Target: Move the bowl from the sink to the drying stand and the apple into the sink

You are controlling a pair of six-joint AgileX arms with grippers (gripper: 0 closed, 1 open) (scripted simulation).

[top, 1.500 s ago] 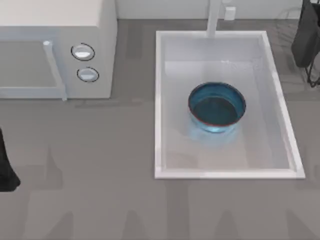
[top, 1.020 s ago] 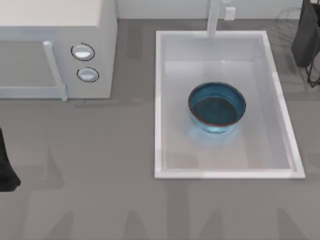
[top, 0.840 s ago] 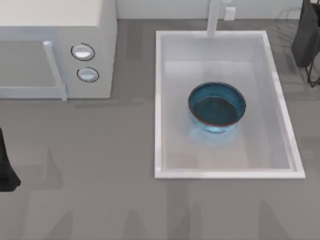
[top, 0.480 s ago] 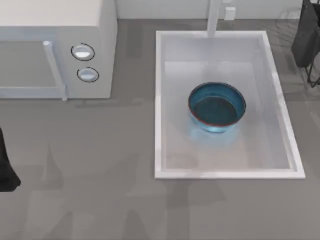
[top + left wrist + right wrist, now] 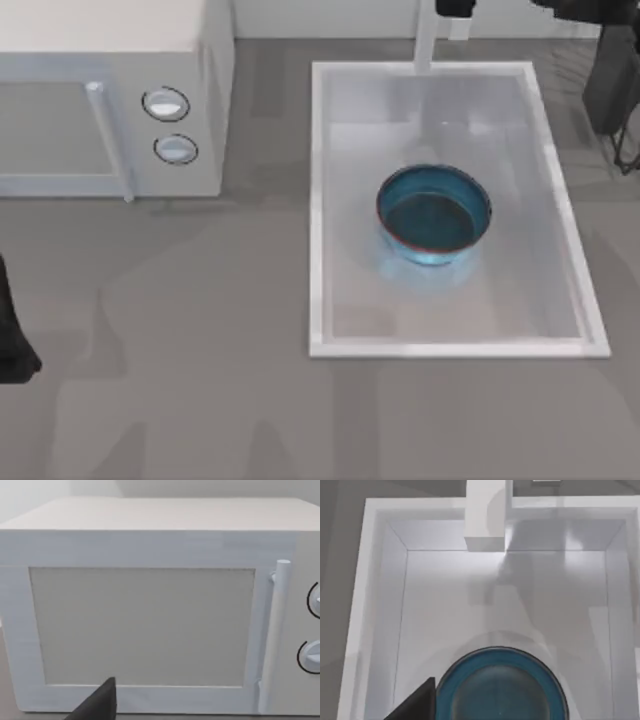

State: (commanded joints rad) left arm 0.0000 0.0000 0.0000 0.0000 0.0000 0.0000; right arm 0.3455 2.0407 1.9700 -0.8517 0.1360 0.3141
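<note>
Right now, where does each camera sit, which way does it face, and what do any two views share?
Top view: above the table, looking down on the sink, bowl and microwave; dark arm parts at the edges.
Left wrist view: low, facing the microwave door; a dark finger tip.
Right wrist view: above the sink, looking at the bowl; a dark finger tip.
Top and right wrist views share bowl and sink.

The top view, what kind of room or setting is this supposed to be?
Most likely a simulated kitchen counter. A white sink with a faucet post holds a blue bowl, and a white microwave with two round knobs stands to its left on the grey counter.
</note>
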